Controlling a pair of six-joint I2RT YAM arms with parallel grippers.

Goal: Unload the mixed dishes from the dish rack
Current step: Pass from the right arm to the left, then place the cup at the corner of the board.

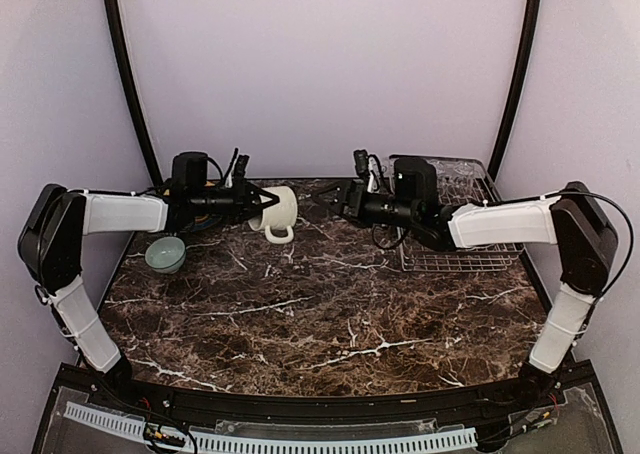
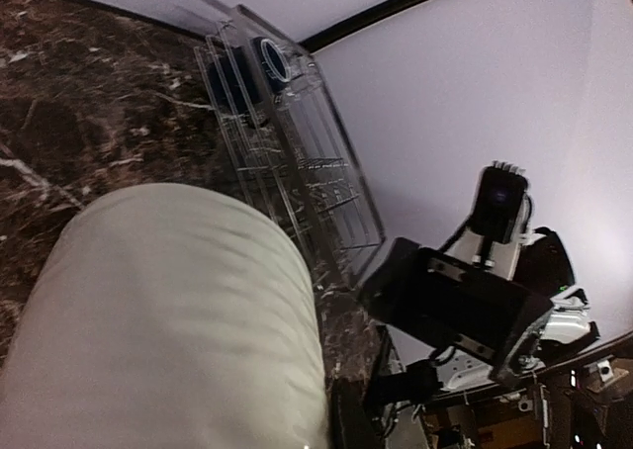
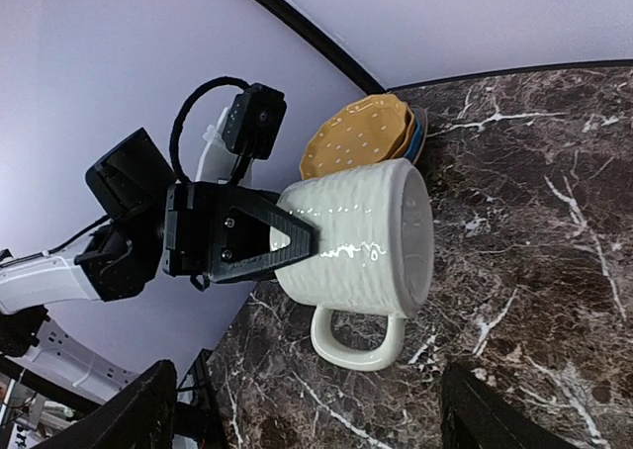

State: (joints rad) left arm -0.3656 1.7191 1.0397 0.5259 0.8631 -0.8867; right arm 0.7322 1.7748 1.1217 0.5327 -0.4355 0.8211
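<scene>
My left gripper [image 1: 262, 212] is shut on the cream mug [image 1: 278, 214] and holds it on its side well above the marble table, handle down, mouth toward the left. The mug fills the left wrist view [image 2: 168, 320] and shows in the right wrist view [image 3: 366, 236]. My right gripper [image 1: 335, 196] is open and empty, facing the mug's base from a short way off; its fingertips [image 3: 138, 409] frame the mug. The dish rack [image 1: 460, 254] stands at the back right, with the dark navy mug [image 2: 237, 81] in it. Yellow plates [image 3: 356, 133] on a blue plate lie behind the mug.
A small pale greenish bowl [image 1: 165, 254] sits on the table at the left, under my left arm. The dark marble table [image 1: 320, 314] ends at a black rim in front. Lavender walls close in at the back and sides.
</scene>
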